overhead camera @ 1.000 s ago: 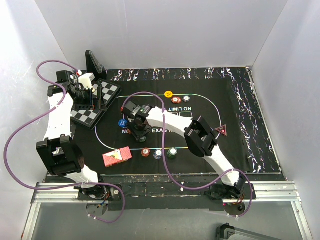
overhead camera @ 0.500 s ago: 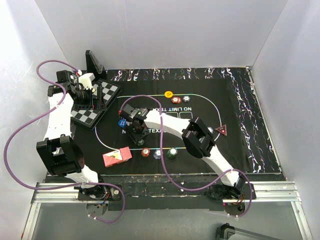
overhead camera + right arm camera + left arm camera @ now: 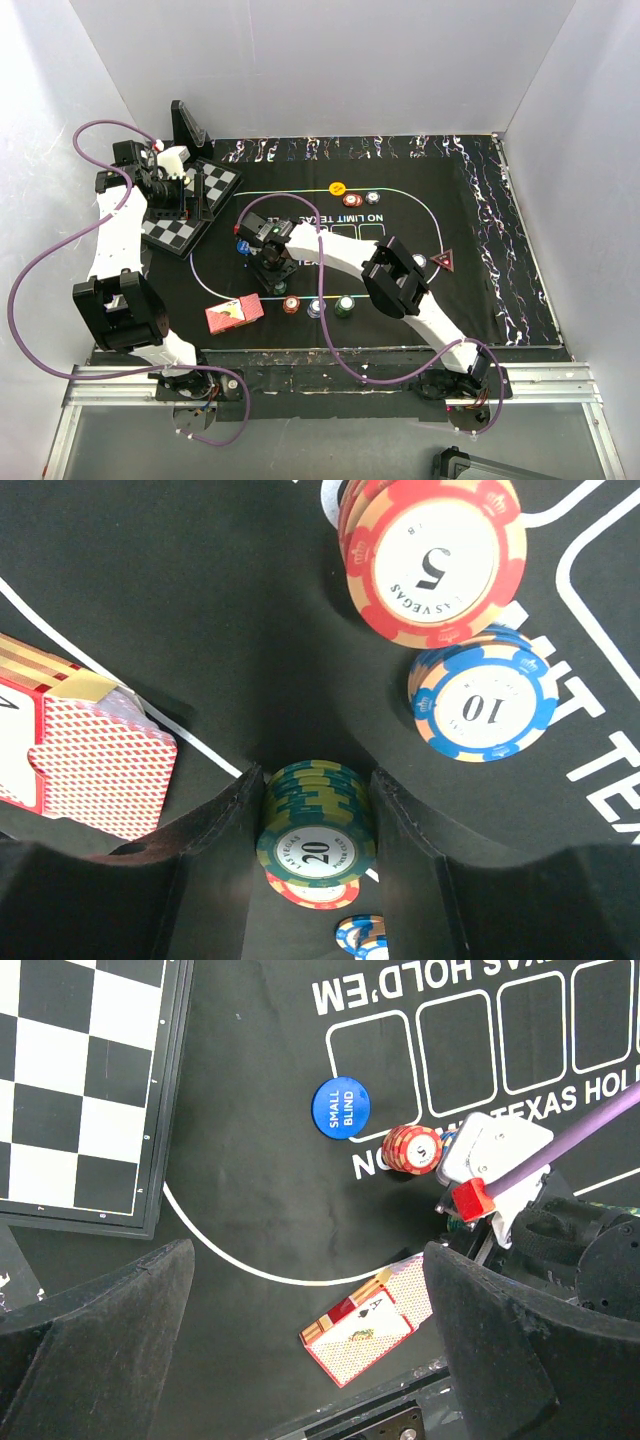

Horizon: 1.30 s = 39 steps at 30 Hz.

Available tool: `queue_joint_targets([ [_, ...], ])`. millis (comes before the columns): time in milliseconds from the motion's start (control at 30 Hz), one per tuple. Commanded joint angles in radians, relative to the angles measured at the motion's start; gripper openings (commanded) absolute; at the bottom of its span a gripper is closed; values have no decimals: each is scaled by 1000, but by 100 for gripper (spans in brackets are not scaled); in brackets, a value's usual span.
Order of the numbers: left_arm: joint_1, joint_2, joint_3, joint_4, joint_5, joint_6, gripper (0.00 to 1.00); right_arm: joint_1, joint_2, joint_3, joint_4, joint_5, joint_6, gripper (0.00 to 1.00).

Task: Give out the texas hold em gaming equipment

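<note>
In the right gripper (image 3: 315, 802), one green chip stack (image 3: 316, 830).

A stack of green poker chips (image 3: 315, 825) fills the gap between the right gripper (image 3: 317, 780) jaws. Close beside them, a red chip stack (image 3: 432, 555) and a blue chip stack (image 3: 480, 708) block passage. A red-backed card deck (image 3: 95, 750) blocks the left. The black printed mat (image 3: 475, 230) right of the dark-red triangle marker (image 3: 442, 262) is unobstructed.

A green chip stack (image 3: 316, 825) marked 20 stands pinched between the fingers (image 3: 222, 830) of the right gripper (image 3: 315, 780). A red stack (image 3: 435, 555) marked 5 and a blue-white stack (image 3: 480, 705) marked 10 lie just beside each other nearby. The red-backed card pack (image 3: 233, 313) lies flat at the near left, the blue disc (image 3: 340, 1108) near the red stack, and the yellow disc (image 3: 338, 188) and triangle marker (image 3: 442, 262) farther off.
</note>
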Motion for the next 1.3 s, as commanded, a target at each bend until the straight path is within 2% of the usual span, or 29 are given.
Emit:
queue_joint_targets([
  [0, 5, -19, 23, 10, 14, 7, 100, -3, -9, 41, 24, 30, -6, 57],
  [167, 4, -23, 25, 3, 14, 7, 100, -1, -37, 36, 24, 19, -14, 65],
  [400, 5, -34, 16, 0, 5, 10, 100, 9, -133, 0, 43, 61, -37, 63],
  [700, 4, -34, 25, -9, 7, 5, 100, 6, -349, -107, 29, 188, -70, 63],
  [833, 5, -39, 34, -12, 10, 1, 100, -15, -467, -265, 29, 222, -35, 71],
  [933, 4, -37, 36, -12, 14, -8, 100, -29, -552, -416, 53, 252, 12, 82],
  [1067, 4, -34, 31, -9, 23, -14, 100, -46, -647, -612, 89, 262, 83, 85],
  [1267, 5, -28, 31, -10, 33, -21, 100, -57, -724, -789, 118, 271, 164, 88],
])
